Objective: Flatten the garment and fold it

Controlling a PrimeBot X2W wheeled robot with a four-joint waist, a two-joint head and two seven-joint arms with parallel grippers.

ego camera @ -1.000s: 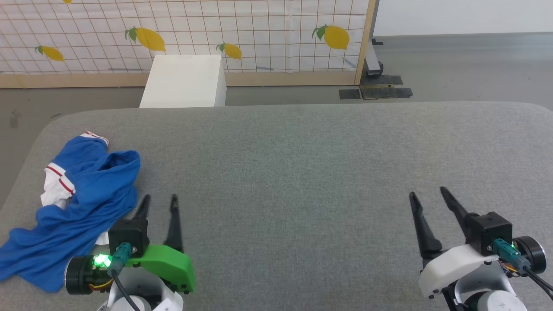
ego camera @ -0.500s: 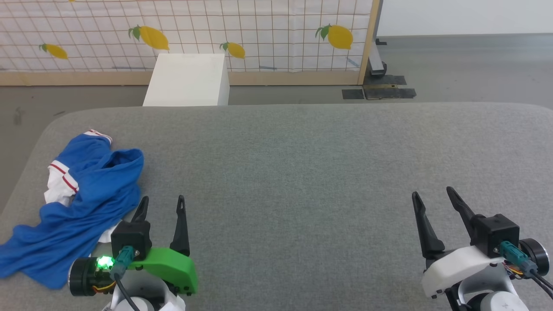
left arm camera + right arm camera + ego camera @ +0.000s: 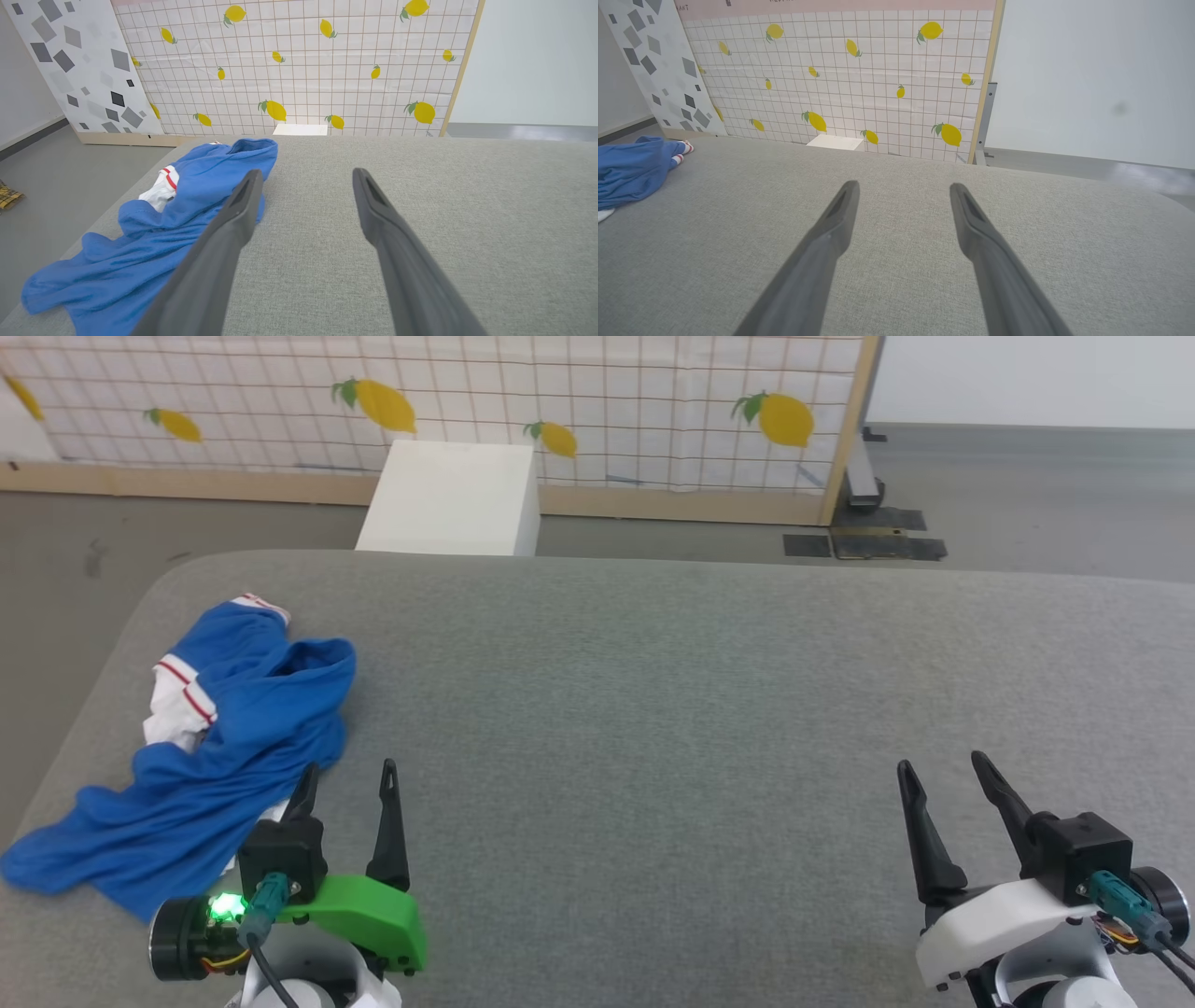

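At left gripper point(image 3: 350, 767): fingers spread, nothing held. Crumpled garment point(image 3: 243, 709) just to its left and ahead, on grey padded surface point(image 3: 653, 691), edge beside the outer finger. At right gripper point(image 3: 941, 762): fingers spread, empty; garment well to its left.

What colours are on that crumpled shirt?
The garment is bright blue with white, red-striped trim, clearest in the head view.
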